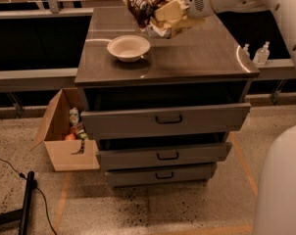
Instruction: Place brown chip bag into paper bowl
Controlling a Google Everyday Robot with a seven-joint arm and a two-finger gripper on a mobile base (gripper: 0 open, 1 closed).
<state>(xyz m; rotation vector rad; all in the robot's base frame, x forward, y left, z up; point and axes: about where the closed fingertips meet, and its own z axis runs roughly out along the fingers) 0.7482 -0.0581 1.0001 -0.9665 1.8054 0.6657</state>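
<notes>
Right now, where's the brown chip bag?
In the camera view, the brown chip bag hangs in the gripper above the back of the cabinet top, up and right of the paper bowl.

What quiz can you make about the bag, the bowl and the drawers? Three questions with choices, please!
1. How many drawers are there? A two; B three; C five.
2. Where is the bag? A in a drawer; B up in the gripper; C on the floor.
3. The bowl is: A empty; B full of chips; C upside down.
Answers: B, three handled fronts stack under the tabletop; B, the gripper is shut on it above the tabletop; A, its inside shows bare.
</notes>
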